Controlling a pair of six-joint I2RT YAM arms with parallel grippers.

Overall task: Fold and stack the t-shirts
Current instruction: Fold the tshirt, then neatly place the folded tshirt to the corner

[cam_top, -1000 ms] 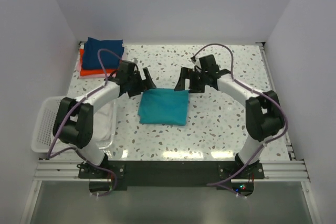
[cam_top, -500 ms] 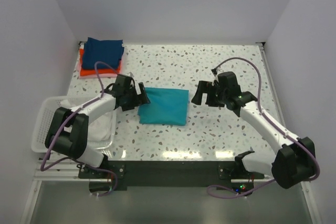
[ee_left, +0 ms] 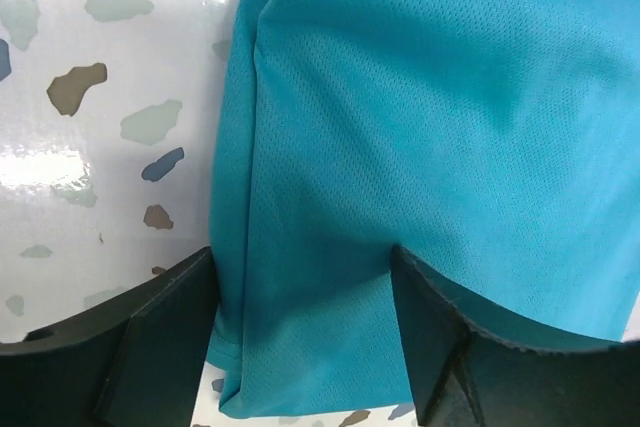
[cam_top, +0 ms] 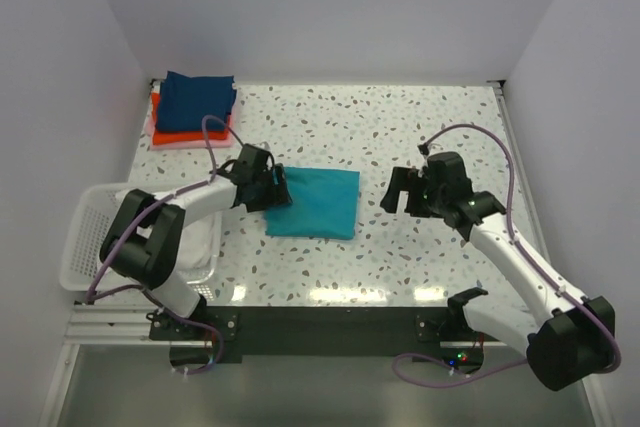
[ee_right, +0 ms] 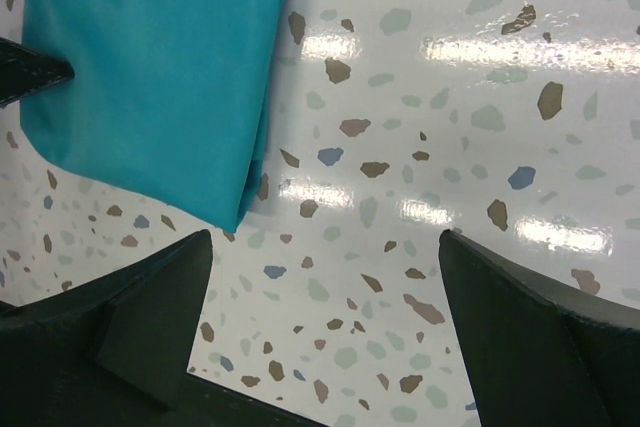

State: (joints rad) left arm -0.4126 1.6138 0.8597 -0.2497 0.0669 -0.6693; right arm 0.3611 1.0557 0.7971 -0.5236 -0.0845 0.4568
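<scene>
A white-walled booth holds a speckled desk (cam_top: 420,127). The folded teal t-shirt (cam_top: 318,202) lies flat mid-desk. The left end effector (cam_top: 277,190) sits at its left edge, fingers (ee_left: 150,337) apart, astride the cloth. The right end effector (cam_top: 400,190) hangs wide apart over bare desk, right of the shirt. The navy t-shirt (cam_top: 200,97) tops the far-left stack.

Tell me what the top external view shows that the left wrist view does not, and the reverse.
Only top external: the stack of folded shirts, the white basket, and the right gripper over bare table. Only left wrist: layers at the edge of the teal t-shirt, lying between the fingers of the left gripper. Both: the teal t-shirt on the speckled table.
</scene>
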